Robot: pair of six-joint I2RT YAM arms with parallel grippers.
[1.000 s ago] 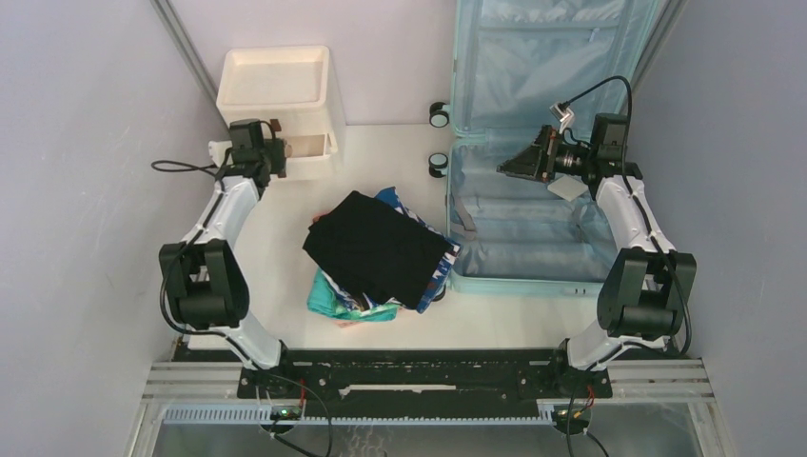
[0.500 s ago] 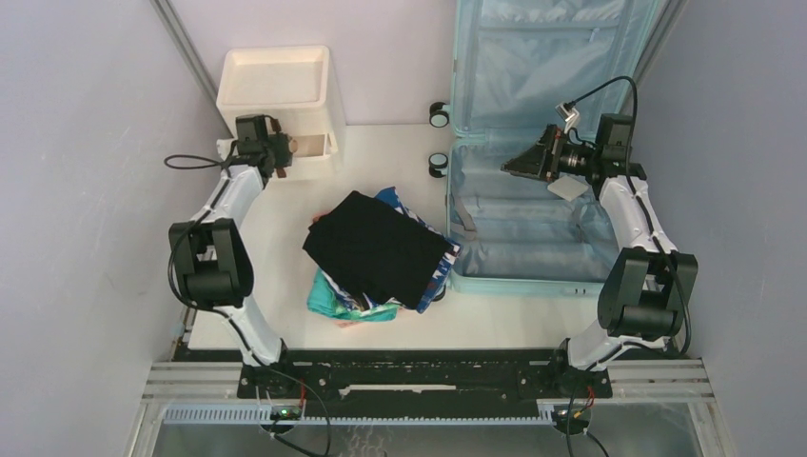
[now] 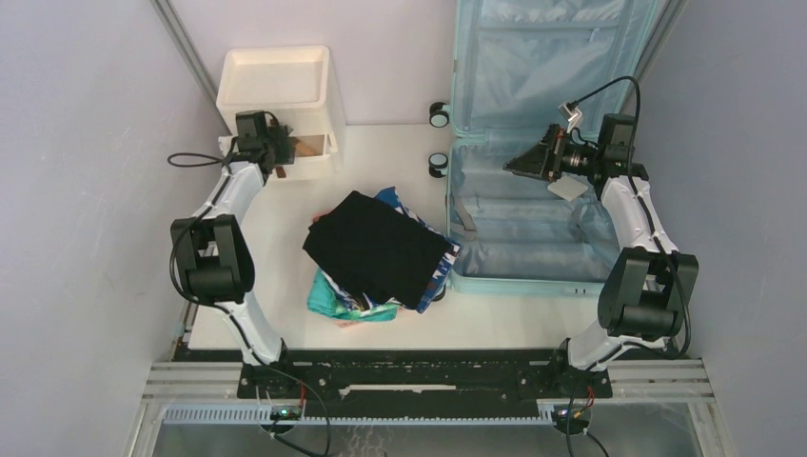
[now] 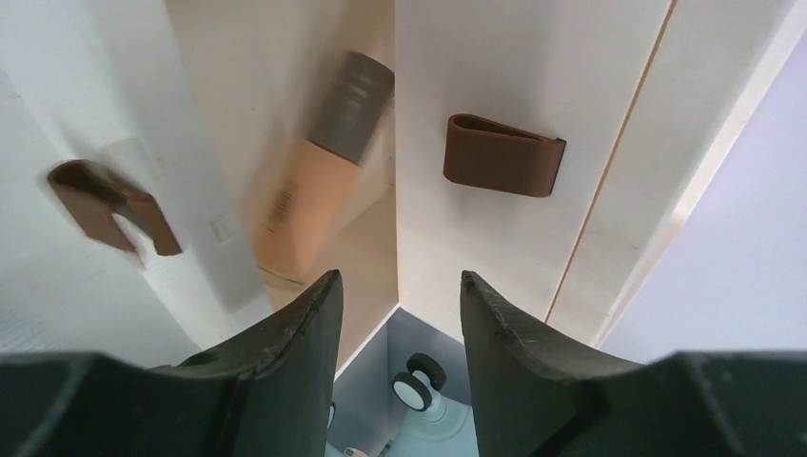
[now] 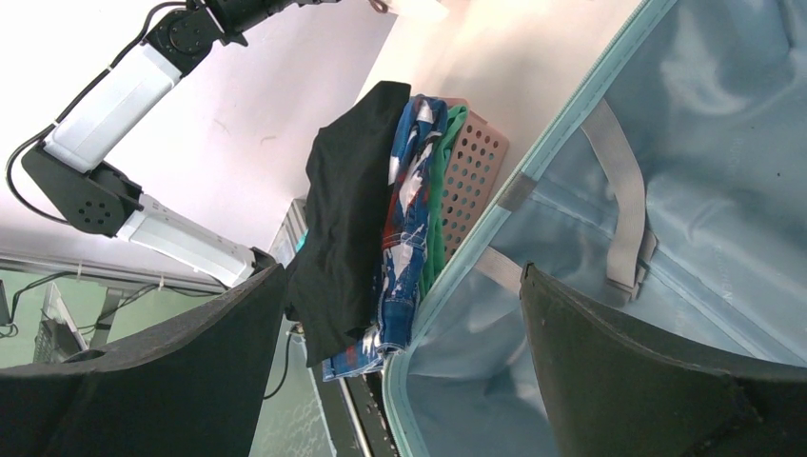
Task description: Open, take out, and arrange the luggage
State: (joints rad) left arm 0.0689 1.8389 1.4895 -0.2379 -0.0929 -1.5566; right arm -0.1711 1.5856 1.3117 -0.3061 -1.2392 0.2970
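The suitcase (image 3: 519,238) lay open on the right part of the white worktop (image 3: 381,157). Its base half was flat and its lid stood upright against the back wall, with the pale blue lining showing in both. Two small wheels (image 3: 439,115) stuck out from the suitcase's left edge near the hinge.

The right end effector (image 3: 514,164) hung above the suitcase's base half, turned toward the suitcase's left side. In the right wrist view its fingers (image 5: 190,362) stood wide apart, with nothing between them.

Just beside the suitcase's left wall sat a pile of clothes (image 3: 376,248) with a black garment on top. It rested on a pink perforated basket (image 5: 473,167).

Well to the left of the suitcase, at the back, stood a white drawer box (image 3: 276,86). The left end effector (image 4: 400,278) was at its front, fingers parted and holding nothing. Just beyond the fingertips, a blurred beige bottle with a grey cap (image 4: 319,181) showed inside the pulled-out drawer. A brown pull tab (image 4: 502,154) sat on the drawer front beside it.
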